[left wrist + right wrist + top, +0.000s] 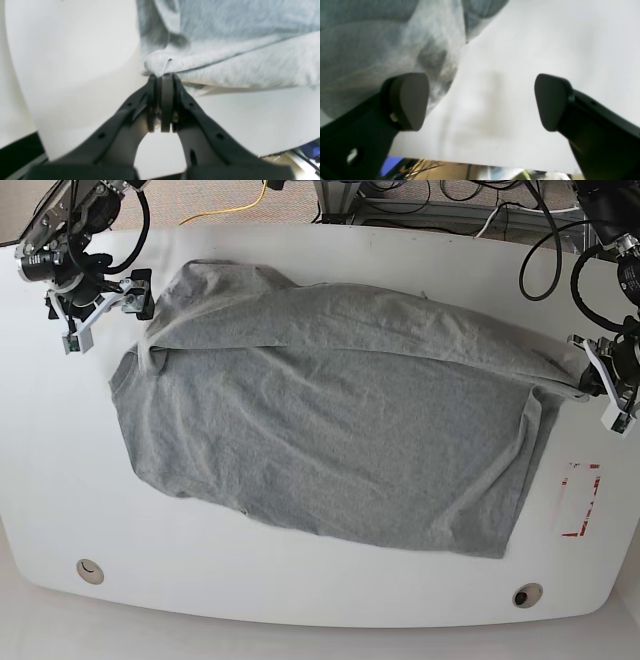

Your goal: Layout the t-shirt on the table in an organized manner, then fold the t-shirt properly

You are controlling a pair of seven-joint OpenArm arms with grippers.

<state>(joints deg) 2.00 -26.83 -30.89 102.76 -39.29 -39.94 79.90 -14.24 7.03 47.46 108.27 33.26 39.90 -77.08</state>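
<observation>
The white table (300,610) holds the grey t-shirt (330,430), which lies spread over its middle, reaching from near the left edge to near the right edge. The top part is folded down over the rest. A red dashed box (580,500) is marked near the right edge, just beside the shirt. The left gripper (162,77) is pressed together, pinching the shirt's corner at the right edge. The right gripper (480,100) is spread wide and holds nothing, by the shirt's far left corner.

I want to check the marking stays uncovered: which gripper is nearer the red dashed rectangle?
Left. The left gripper pinches the heather-grey cotton t-shirt just above the red dashed rectangle; the right gripper hangs across the table.
</observation>
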